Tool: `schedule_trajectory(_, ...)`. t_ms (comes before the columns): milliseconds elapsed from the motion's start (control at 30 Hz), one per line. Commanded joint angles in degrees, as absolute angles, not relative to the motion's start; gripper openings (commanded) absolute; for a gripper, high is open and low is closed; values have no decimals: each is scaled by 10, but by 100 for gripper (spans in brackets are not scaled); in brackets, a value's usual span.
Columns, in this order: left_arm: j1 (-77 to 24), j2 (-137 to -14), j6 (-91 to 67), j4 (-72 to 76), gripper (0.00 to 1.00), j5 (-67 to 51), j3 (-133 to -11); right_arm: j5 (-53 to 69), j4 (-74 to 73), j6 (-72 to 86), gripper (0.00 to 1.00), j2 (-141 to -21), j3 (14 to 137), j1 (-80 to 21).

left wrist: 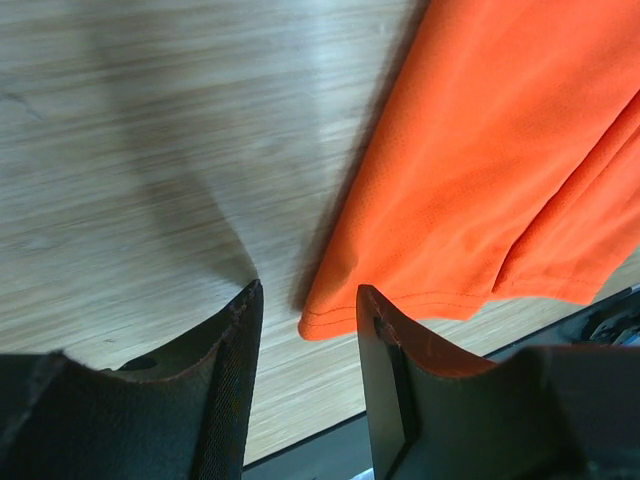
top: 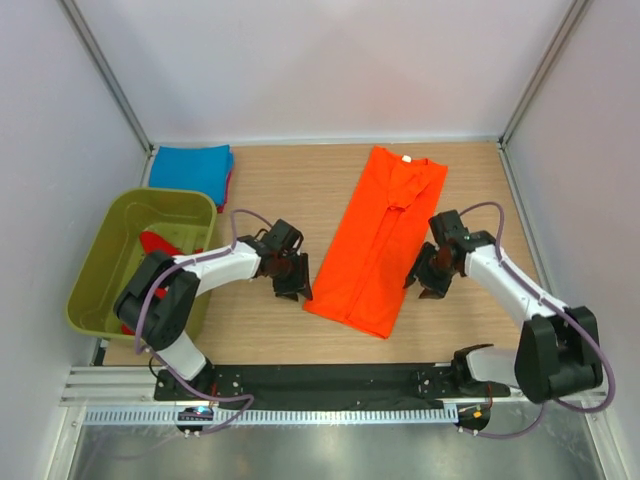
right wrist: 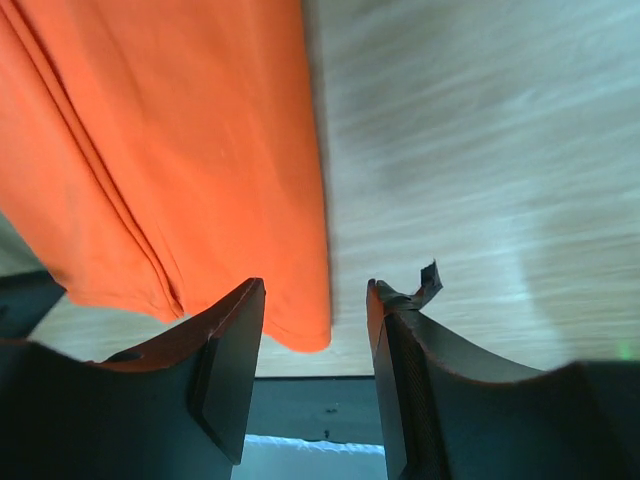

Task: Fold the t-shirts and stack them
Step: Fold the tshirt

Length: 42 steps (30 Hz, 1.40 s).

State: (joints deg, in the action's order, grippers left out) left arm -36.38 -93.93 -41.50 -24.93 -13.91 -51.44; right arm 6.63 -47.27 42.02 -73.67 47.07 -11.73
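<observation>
1. Left gripper fingers fill the bottom of the left wrist view. Jaws stand apart with nothing between the pads, and the near-left hem corner of the orange t-shirt lies on the wood just beyond them.
2. Right gripper: same state, jaws parted and empty. The near-right hem corner sits just ahead of its fingers.
3. Orange t-shirt lies flat mid-table as a long narrow strip, sides turned in. Its collar and white label point to the far edge, its hem towards the arms, and it sits slightly askew.
4. Judged step: lengthwise fold done, crosswise fold not yet made.
5. Next move likely calls for both grippers to pinch the hem corners together and carry them evenly towards the collar, so the layers do not skew.
6. Blue t-shirt sits folded at the far-left corner of the table.
7. Red t-shirt waits in the green tub.
</observation>
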Motion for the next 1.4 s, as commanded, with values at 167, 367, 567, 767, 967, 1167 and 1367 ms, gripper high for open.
schedule_trajectory(167, -400, -944, -419, -208, 40, -123, -498, 37, -439, 535, 52, -648, 371, -252)
schedule_trajectory(367, -422, -942, -426, -206, 32, -110, -489, 27, -425, 546, 52, -642, 354, -308)
schedule_trajectory(567, -441, -930, -434, -219, 31, -82, -480, 23, -416, 557, 52, -676, 353, -352)
schedule_trajectory(767, -441, -915, -435, -224, 33, -73, -472, -25, -443, 574, 48, -680, 354, -378)
schedule_trajectory(967, -441, -890, -432, -238, 38, -66, -468, -14, -404, 584, 46, -679, 325, -388)
schedule_trajectory(1167, -441, -861, -418, -245, 44, -63, -471, -20, -400, 584, 37, -678, 315, -394)
schedule_trajectory(1367, -442, -871, -411, -229, 45, -94, -463, -37, -440, 582, 14, -668, 309, -394)
